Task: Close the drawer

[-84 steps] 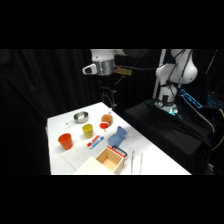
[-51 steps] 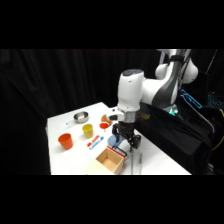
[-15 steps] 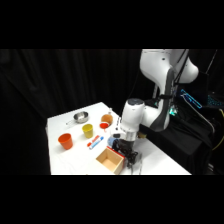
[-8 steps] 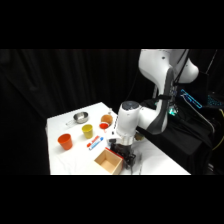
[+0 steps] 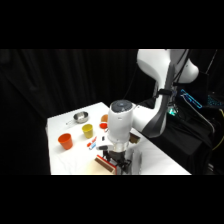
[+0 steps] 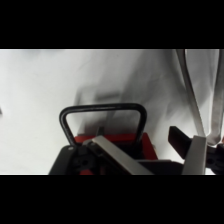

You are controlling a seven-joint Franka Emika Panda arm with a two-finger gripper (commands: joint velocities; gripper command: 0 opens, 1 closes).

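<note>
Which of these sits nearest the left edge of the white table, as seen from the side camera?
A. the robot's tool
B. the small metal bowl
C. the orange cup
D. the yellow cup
C: in the side view the orange cup stands furthest left, with the yellow cup and metal bowl further right.

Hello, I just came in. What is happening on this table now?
The white robot arm has reached down over the near part of the white table, and its gripper sits low at the drawer, which it is meant to close. The wrist view shows a dark wire handle on a red part just ahead of the gripper. An orange cup, a yellow cup and a metal bowl stand farther back, untouched.
</note>
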